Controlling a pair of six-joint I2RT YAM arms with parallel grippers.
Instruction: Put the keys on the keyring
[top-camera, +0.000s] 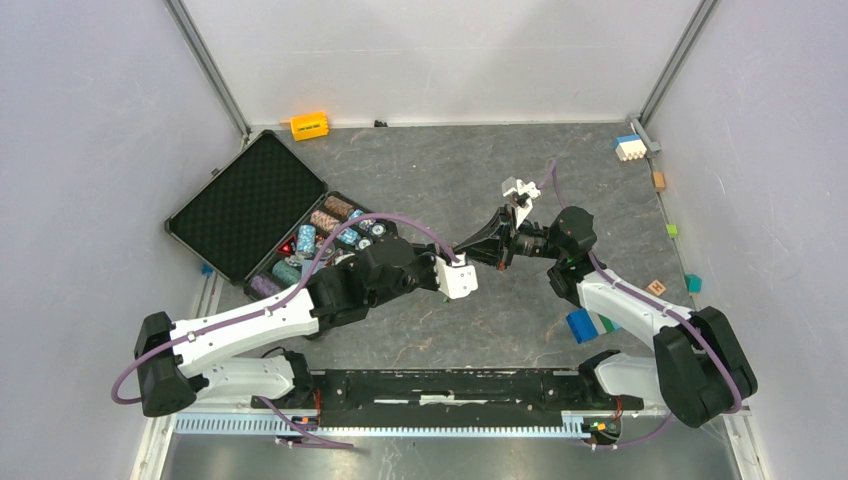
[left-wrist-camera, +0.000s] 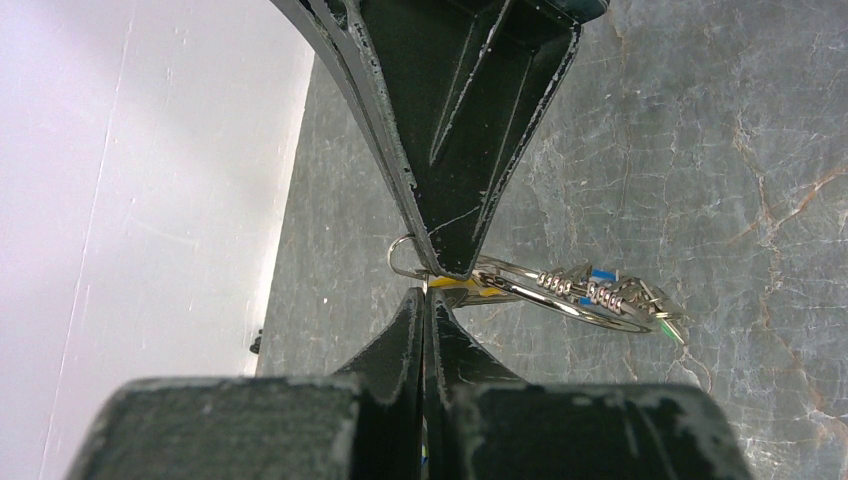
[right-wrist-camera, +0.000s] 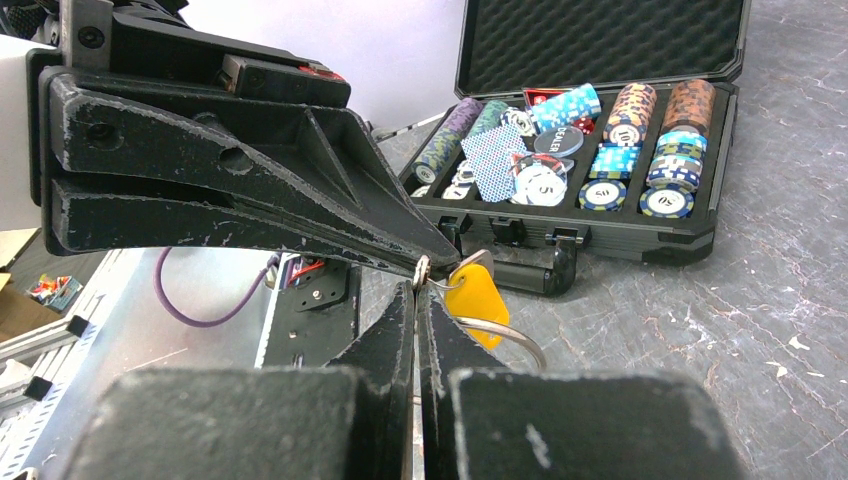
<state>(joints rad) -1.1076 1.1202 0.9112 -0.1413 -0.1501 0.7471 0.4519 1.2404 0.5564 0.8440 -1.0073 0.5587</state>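
1. Silver keys (left-wrist-camera: 590, 292) hang in a bunch on a keyring (right-wrist-camera: 505, 327) above the middle of the tabletop (top-camera: 440, 170), right where the two grippers meet tip to tip.
2. In the left wrist view, coiled wire and blue and green bits of plastic show among the keys on the ring.
3. One key carries a yellow tag (right-wrist-camera: 475, 297). It hangs from a small ring (left-wrist-camera: 392, 256), with the keyring curving just below it.
4. The left gripper (left-wrist-camera: 428, 300) reaches in from the left side. Its fingers are pressed together, and their tips touch the edge of the yellow tag.
5. The right gripper (right-wrist-camera: 418, 295) comes from the right side. Its fingers are also pressed tight, with their tips at the small ring.
6. Both seem to pinch the bunch, but I cannot tell which one carries its weight.
7. A black case (top-camera: 245, 205) lies open by the left edge, its foam lid folded back toward the far left corner. Poker chips (right-wrist-camera: 605, 160) fill its rows.
8. An orange block (top-camera: 310, 125) sits at the far edge, well apart from the keys.
9. A blue, green and white brick stack (top-camera: 588, 325) lies near the right arm, toward the near right corner.
10. A few small cubes lie along the right edge.
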